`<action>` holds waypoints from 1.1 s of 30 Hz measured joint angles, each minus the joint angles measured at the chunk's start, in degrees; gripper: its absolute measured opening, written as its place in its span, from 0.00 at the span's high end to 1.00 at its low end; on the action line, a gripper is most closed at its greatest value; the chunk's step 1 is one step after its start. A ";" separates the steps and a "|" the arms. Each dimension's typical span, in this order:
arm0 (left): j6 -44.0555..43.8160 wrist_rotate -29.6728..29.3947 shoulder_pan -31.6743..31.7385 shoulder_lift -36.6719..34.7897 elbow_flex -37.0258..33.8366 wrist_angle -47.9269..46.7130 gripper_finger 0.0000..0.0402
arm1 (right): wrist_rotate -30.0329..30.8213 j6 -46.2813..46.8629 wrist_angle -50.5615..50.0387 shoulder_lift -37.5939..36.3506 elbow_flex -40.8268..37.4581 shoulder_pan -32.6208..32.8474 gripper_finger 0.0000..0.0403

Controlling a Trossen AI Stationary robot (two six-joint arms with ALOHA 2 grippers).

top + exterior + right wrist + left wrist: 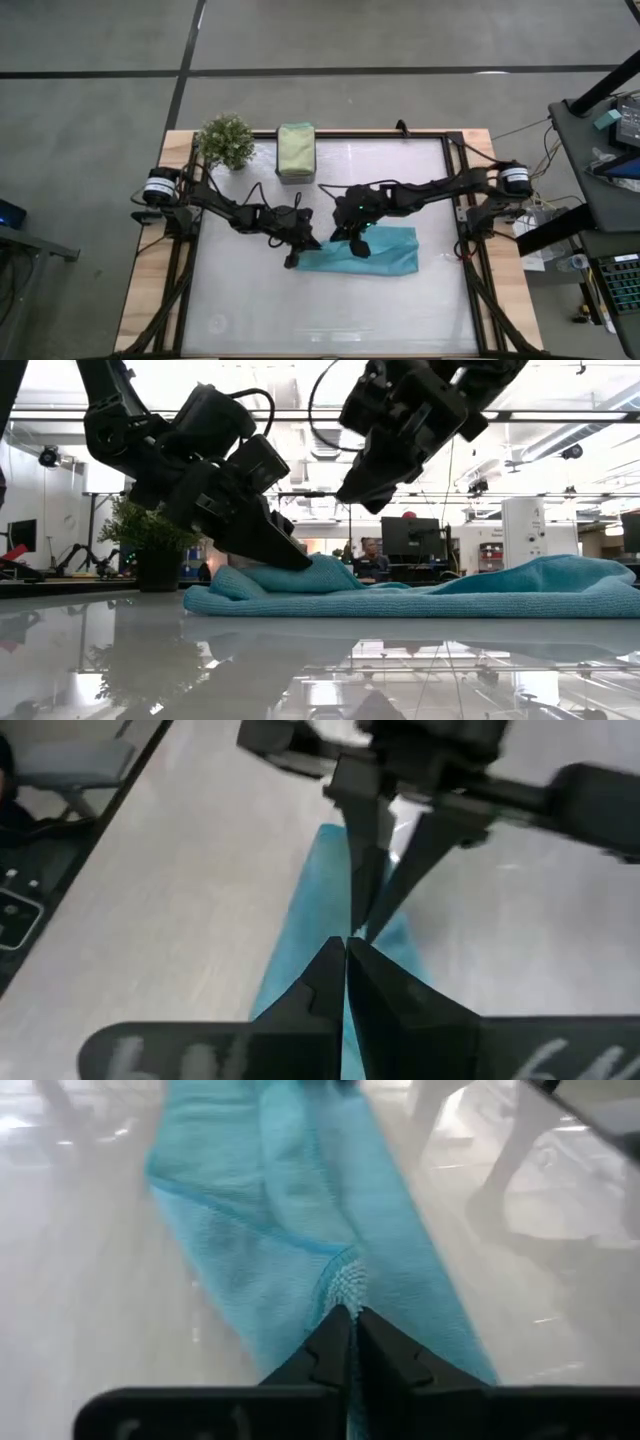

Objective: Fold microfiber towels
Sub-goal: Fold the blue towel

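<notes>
Fingers clenched on both sides, left gripper [306,246] pinching the light blue towel [385,256] at its end mid-table [250,300], right gripper [362,243] shut over its far edge; soft, limp cloth, best held by corners.

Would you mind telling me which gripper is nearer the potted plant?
Left. The left gripper sits below the potted plant, at the blue towel's left end; the right gripper is farther right.
</notes>
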 joint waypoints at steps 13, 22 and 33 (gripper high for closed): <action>6.34 -24.54 1.88 -11.63 -0.26 -23.45 1.00 | 4.74 1.57 1.97 -5.49 -4.60 -0.02 0.98; 3.03 -31.81 1.86 -11.10 -0.26 -24.63 0.95 | 5.65 2.01 2.17 -4.99 -4.68 -0.02 0.98; 0.28 -41.64 1.88 -11.26 -0.26 -27.69 0.73 | 5.68 3.19 2.00 -3.98 -5.03 -0.04 0.98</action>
